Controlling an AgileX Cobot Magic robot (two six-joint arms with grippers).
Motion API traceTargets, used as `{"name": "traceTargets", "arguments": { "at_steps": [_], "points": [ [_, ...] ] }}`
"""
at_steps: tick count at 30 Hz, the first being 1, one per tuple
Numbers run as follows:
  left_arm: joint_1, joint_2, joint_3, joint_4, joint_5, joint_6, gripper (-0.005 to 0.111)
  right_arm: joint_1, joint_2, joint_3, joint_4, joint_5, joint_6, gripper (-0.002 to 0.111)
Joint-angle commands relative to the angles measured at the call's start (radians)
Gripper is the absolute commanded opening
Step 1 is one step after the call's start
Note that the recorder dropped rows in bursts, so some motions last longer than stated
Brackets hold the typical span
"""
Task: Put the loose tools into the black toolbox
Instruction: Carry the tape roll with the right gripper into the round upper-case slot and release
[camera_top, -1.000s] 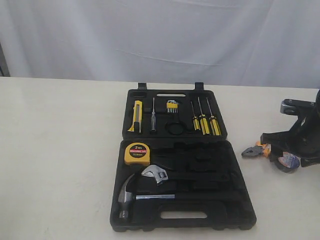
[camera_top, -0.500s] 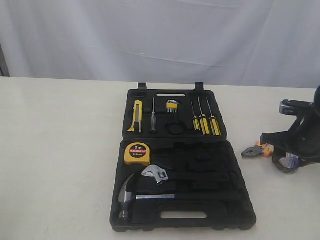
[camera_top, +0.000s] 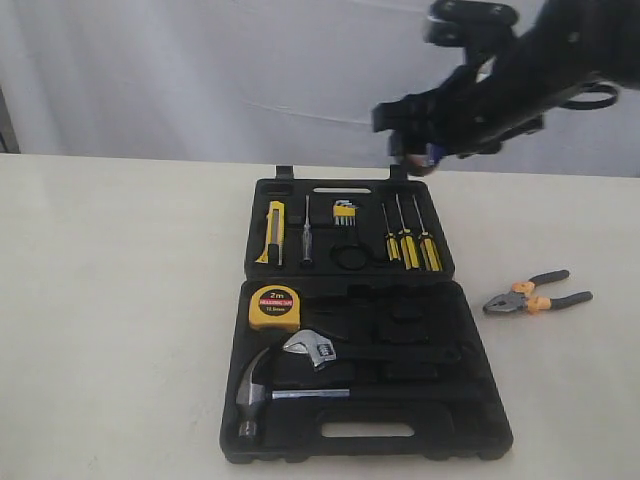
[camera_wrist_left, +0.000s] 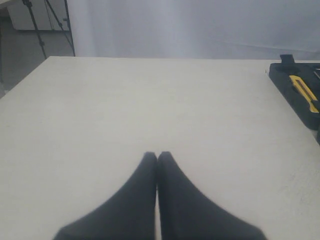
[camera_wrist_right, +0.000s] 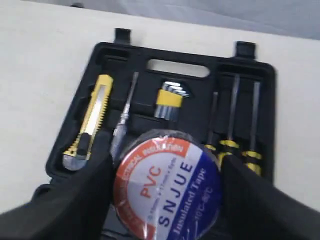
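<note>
The right hand (camera_top: 425, 145) hangs high above the far half of the black toolbox (camera_top: 450, 425). Its two matte black fingers (camera_wrist_right: 82, 197) are spread wide and press against opposite sides of the black tape roll (camera_wrist_right: 167, 187). The roll's round paper label faces the wrist camera, with a red band, white and blue fields, and "PVC" in print.

Directly beneath this hand the moulded plastic lid holds several tools, each in its own slot:
- the yellow-black utility knife (camera_top: 273, 232)
- a thin steel tester screwdriver (camera_top: 306, 240)
- a yellow clip of hex keys (camera_top: 344, 212)
- three yellow-black screwdrivers (camera_top: 410, 242)

A round recess (camera_top: 350, 258) sits among them.

Farther below, in the near half, lie three more tools:
- the square yellow tape measure (camera_top: 274, 307)
- a shiny adjustable wrench (camera_top: 310, 348)
- a steel claw hammer (camera_top: 262, 390)

The orange-and-black-handled pliers (camera_top: 537, 293) lie outside the case on the pale, smooth counter (camera_top: 120, 300). They are well below the right hand and off to its right.

The left hand (camera_wrist_left: 157, 159) has its dark tapered fingers pressed together and holds nothing. It hovers over bare counter, well apart from the case, whose corner with the knife shows off to its right.
</note>
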Motion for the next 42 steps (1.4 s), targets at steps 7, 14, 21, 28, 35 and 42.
{"name": "traceTargets", "arguments": {
  "at_steps": [7, 14, 21, 28, 35, 42],
  "points": [
    [-0.004, -0.001, 0.001, 0.0, -0.011, -0.002, 0.0, 0.091, 0.419, -0.21, -0.017, 0.031, 0.053, -0.001],
    [-0.004, -0.001, 0.001, 0.0, -0.011, -0.002, 0.0, 0.091, 0.469, -0.21, -0.062, 0.029, 0.056, -0.001],
    [-0.004, -0.001, 0.001, 0.0, -0.011, -0.002, 0.0, 0.091, 0.47, -0.21, -0.082, -0.02, 0.067, -0.001],
    [-0.004, -0.001, 0.001, 0.0, -0.011, -0.002, 0.0, 0.091, 0.472, -0.21, -0.082, -0.044, 0.083, -0.001],
    [-0.004, -0.001, 0.001, 0.0, -0.011, -0.002, 0.0, 0.091, 0.471, -0.21, -0.107, -0.042, 0.085, 0.0],
    [-0.004, -0.001, 0.001, 0.0, -0.011, -0.002, 0.0, 0.091, 0.471, -0.21, -0.107, -0.021, 0.083, 0.034]
  ]
}}
